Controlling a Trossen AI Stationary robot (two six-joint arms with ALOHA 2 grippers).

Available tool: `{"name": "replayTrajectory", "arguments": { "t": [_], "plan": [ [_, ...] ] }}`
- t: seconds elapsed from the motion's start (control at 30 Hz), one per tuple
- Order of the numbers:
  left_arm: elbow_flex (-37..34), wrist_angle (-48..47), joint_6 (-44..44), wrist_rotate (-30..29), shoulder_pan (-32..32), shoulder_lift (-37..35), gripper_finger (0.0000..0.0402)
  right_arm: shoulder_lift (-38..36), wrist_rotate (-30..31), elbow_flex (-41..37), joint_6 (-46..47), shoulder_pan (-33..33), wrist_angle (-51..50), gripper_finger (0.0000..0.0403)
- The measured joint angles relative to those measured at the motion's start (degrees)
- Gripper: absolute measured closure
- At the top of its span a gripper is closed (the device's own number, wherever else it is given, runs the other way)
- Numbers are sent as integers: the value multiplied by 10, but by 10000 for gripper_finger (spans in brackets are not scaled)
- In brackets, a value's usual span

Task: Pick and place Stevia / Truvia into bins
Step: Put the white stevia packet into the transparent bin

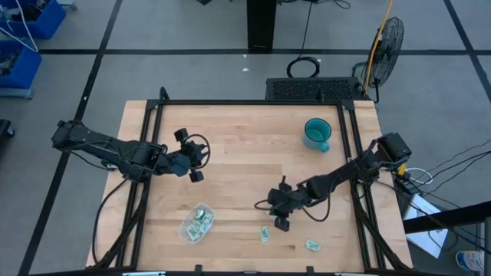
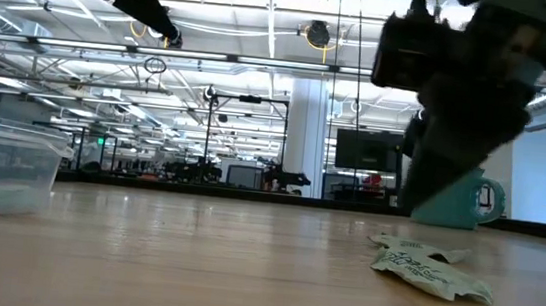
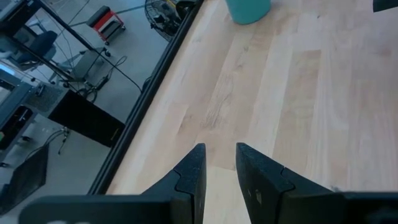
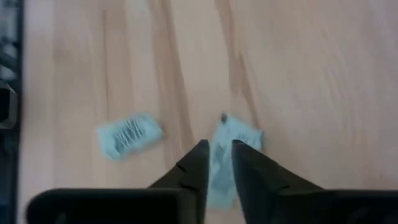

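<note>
Where the table (image 1: 245, 153) nears its front edge, three Stevia sachets (image 1: 265, 234) (image 1: 312, 245) lie loose | tub (image 1: 197, 223) beside them holds more, count unclear | right gripper (image 1: 281, 222) over one sachet, fingers (image 4: 198, 163) narrowly parted, hold uncertain | left gripper (image 1: 192, 158) well apart, fingers (image 3: 194, 169) slightly apart, empty.

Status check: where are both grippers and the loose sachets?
Right gripper low over a sachet, fingers narrowly apart. Two other sachets lie loose. Left gripper waits, empty. Bin holds several. Nothing blocking.
</note>
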Motion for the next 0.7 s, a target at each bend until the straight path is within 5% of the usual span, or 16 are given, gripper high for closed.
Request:
{"name": "replayTrajectory", "arguments": {
  "t": [0.13, 0.43, 0.7],
  "plan": [
    [0, 0, -1, 1, 0, 0, 307, 0, 9, 0, -35, 16, -19, 289],
    [0, 0, -2, 20, 0, 0, 307, 0, 151, -15, -90, 62, 11, 207],
    [0, 1, -2, 20, 0, 0, 307, 13, 162, -113, -89, 67, 225, 166]
  ]
}}
